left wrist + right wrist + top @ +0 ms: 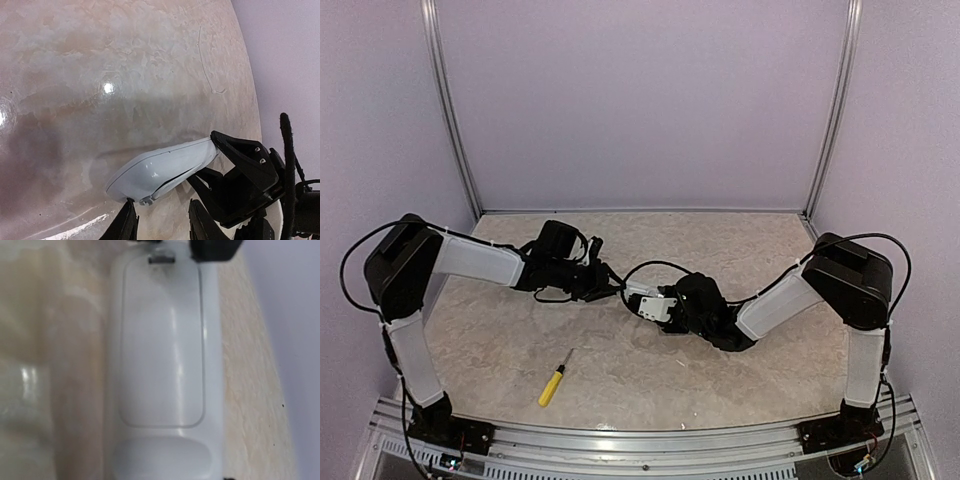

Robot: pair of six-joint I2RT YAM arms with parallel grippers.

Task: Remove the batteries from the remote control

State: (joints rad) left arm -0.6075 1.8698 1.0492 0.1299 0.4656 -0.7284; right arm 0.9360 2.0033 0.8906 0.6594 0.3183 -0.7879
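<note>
The white remote control (pixel 653 304) is held off the table, my right gripper (pixel 665 308) shut on one of its ends. In the left wrist view the remote control (pixel 160 167) slants across, and the right gripper's black fingers (pixel 240 155) clamp its far end. The battery cover (pixel 162 345) sits on the back, and a thin gap shows along its edge (pixel 172 182). My left gripper (pixel 162 220) is partly shut at the free end. One of its fingertips (pixel 127 215) touches by the cover latch (pixel 146 200). The batteries are hidden inside.
A yellow-handled screwdriver (pixel 554 382) lies on the marbled tabletop (pixel 720 250) near the front left. Lilac walls close in the back and sides. Black cables loop around both wrists.
</note>
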